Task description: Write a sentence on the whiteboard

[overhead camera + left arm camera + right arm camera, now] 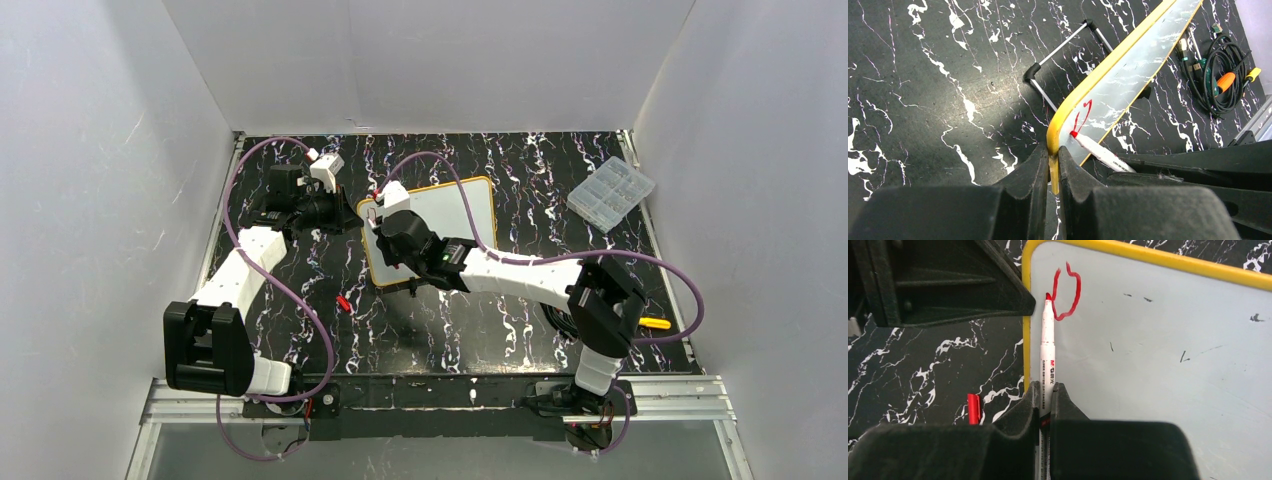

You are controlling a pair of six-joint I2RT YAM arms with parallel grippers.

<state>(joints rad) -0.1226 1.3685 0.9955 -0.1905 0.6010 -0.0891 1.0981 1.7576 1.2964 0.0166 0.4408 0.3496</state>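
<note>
on whiteboard [1148, 365], right gripper [1046, 390] pinches marker [1048, 345] beside red letter [1078, 292]; left gripper [1053, 151] clamps its edge.

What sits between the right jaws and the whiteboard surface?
A white marker, clamped in the right gripper, red tip on the whiteboard beside the red stroke. Right wrist view shows it.

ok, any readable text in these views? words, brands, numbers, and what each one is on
"D": a single red letter, handwritten near a corner of the whiteboard; no other writing on it.
"M&G", as best it reads: a logo printed on the barrel of the marker, right wrist view.
Smaller print beside that logo: too small to read.
Compartment box: no legible label.
</note>
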